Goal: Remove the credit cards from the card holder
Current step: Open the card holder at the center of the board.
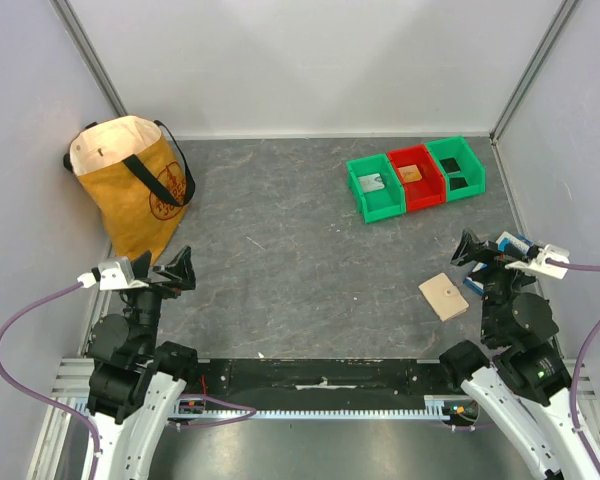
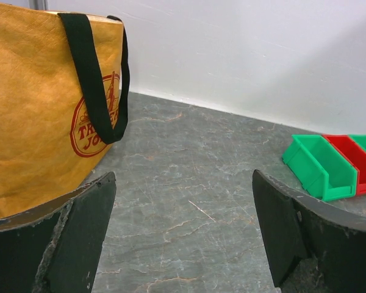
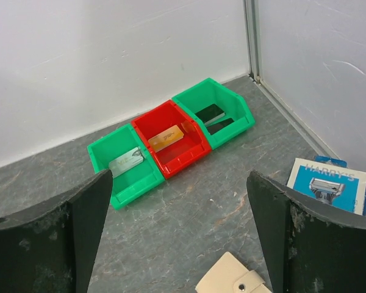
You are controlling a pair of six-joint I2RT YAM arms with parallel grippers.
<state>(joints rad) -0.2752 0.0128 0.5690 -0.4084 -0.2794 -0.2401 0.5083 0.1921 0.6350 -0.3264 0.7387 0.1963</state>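
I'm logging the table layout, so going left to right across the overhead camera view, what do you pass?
Yellow tote bag → left green bin → red bin → right green bin. The card holder lies nearer the arms, in line with the last two bins, so it's left out.

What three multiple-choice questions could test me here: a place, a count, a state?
1. The holder lies: A far left; B near right, by the right pincer; C in the centre.
2. Bins: A two; B three; C five.
3. The left pincer is: A open, empty; B shut, empty; C shut on the holder.
Answers: B, it lies just beside that pincer; B, green, red, green in a row; A, the gap is wide with nothing in it.
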